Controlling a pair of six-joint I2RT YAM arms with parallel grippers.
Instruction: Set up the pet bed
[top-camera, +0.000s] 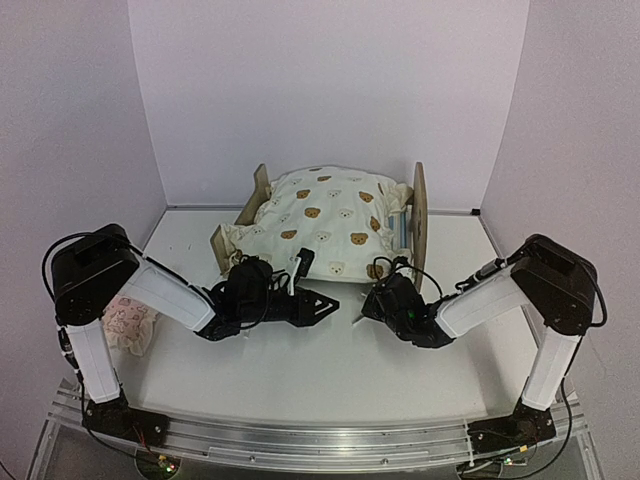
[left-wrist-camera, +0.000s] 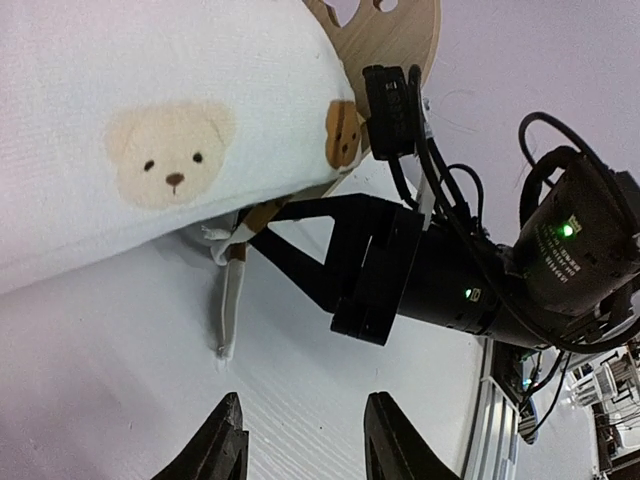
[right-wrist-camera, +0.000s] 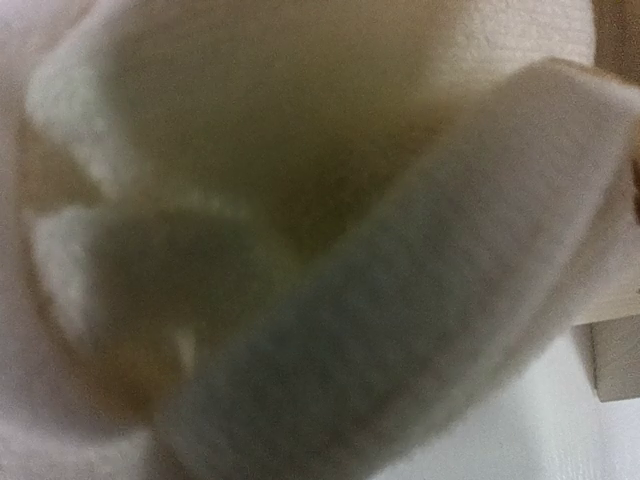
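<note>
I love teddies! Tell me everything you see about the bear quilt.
The bear quilt is cream, puffy cloth printed with brown and white teddy faces. It lies rumpled over the wooden pet bed, hiding most of it. A thin tie dangles from its near edge, where the right gripper seems to pinch it.

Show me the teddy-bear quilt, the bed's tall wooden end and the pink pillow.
Teddy-bear quilt (top-camera: 325, 215): top view, its middle.
Tall wooden end (top-camera: 418, 205): top view, the board's upper half.
Pink pillow (top-camera: 128, 325): top view, the part showing beside the left arm.
</note>
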